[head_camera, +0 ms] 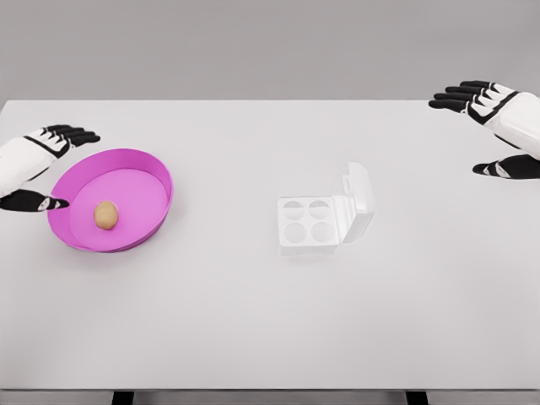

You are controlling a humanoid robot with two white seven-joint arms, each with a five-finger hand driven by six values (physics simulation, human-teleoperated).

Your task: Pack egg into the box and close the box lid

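Resting upright in the pink bowl (143, 169) near the table's (253, 329) left edge, the egg (105, 214) points its long axis vertically; white box (325, 215) sits mid-table, lid raised. Left hand (46, 156) and right hand (498, 118) hover open, holding nothing.

You were looking at a simulated test bench, not a lived-in room: a plain white table (253, 337) stood against a flat, featureless grey backdrop (253, 42), with evenly rendered, textureless surfaces and soft, uniform lighting throughout.
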